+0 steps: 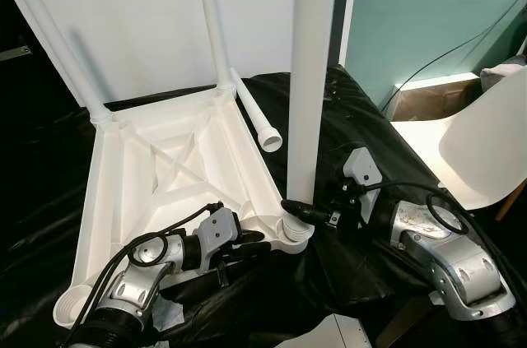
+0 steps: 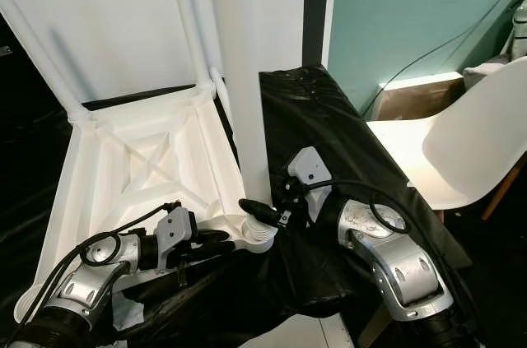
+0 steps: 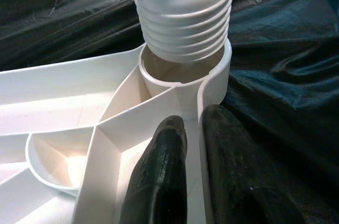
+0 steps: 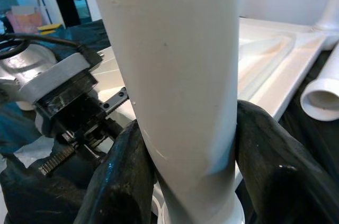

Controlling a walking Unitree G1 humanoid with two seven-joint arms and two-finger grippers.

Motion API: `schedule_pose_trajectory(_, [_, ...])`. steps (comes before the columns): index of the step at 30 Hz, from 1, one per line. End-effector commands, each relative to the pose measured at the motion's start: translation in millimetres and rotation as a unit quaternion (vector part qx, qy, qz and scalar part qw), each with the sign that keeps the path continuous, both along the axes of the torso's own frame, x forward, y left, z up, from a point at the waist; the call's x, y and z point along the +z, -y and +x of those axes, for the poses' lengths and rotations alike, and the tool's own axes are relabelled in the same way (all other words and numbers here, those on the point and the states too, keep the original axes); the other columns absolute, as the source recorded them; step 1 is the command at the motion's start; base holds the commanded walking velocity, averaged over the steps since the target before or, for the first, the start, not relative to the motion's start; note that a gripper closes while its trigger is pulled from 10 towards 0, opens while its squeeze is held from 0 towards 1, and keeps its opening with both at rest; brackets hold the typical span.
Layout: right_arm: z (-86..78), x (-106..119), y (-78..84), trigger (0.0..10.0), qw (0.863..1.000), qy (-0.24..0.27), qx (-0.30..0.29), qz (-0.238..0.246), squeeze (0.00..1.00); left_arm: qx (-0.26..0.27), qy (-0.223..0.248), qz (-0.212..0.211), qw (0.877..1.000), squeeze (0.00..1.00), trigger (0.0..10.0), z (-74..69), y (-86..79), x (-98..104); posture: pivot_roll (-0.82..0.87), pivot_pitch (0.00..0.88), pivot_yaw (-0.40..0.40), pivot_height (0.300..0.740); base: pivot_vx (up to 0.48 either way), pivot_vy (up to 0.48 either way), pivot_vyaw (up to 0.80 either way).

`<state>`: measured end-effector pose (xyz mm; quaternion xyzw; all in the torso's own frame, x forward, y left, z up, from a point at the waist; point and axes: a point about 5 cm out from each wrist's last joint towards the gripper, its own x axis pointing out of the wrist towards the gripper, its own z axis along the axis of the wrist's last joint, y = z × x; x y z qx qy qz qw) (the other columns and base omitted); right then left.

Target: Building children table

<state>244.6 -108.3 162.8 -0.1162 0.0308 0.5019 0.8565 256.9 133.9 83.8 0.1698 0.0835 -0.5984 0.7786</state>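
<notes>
The white plastic table top [image 1: 165,159] lies upside down on a black sheet. Two legs [image 1: 212,19] stand screwed into its far corners. My right gripper [image 1: 300,212] is shut on a third leg [image 1: 311,76] just above its base, holding it upright. The leg's threaded end [image 3: 185,17] sits partly inside the near right corner socket [image 3: 185,78]. My left gripper [image 1: 251,243] is shut on the table top's rim wall beside that socket, one finger [image 3: 164,171] inside the wall and one outside. A loose fourth leg [image 1: 255,118] lies along the table top's right edge.
A white chair [image 1: 478,142] stands close on the right. A white panel [image 1: 140,27] leans behind the table top. A cardboard box [image 1: 428,97] and a black cable sit against the teal wall. The black sheet [image 1: 362,109] is rumpled.
</notes>
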Motion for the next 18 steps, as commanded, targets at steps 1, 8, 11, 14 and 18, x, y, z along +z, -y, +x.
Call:
schedule_pose_trajectory(1, [-5.4, -52.0, 8.9, 10.0, 0.992, -0.105, -0.017, -0.075, 0.0, 0.083, -0.004, 0.008, 0.997, 0.0, 10.0, 3.4, -5.3, -11.6, -0.1, 0.0, 0.052, 0.74, 0.0, 0.0, 0.0])
schedule_pose_trajectory(8, [0.2, -58.5, 2.9, 10.0, 0.994, -0.088, -0.019, -0.065, 0.0, 0.085, -0.005, 0.006, 0.996, 0.0, 10.0, 2.0, -4.8, -12.9, -0.09, 0.0, 0.049, 0.74, 0.0, 0.0, 0.0])
schedule_pose_trajectory(11, [1.1, -59.2, 2.8, 10.0, 0.994, -0.083, -0.023, -0.061, 0.0, 0.085, -0.004, 0.006, 0.996, 0.0, 10.0, 1.7, -5.2, -13.0, -0.09, 0.0, 0.05, 0.74, 0.0, 0.0, 0.0])
schedule_pose_trajectory(14, [1.4, -64.2, 2.9, 10.0, 0.994, -0.093, -0.042, -0.039, 0.0, 0.087, -0.004, 0.006, 0.996, 0.0, 10.0, 1.2, -6.7, -13.1, -0.09, 0.0, 0.057, 0.74, 0.0, 0.0, 0.0])
schedule_pose_trajectory(18, [1.6, -73.4, 9.4, 10.0, 0.988, -0.127, -0.081, -0.026, 0.0, 0.084, -0.001, 0.008, 0.996, 0.0, 10.0, 2.9, -7.3, -11.5, -0.1, 0.0, 0.07, 0.74, 0.0, 0.0, 0.0])
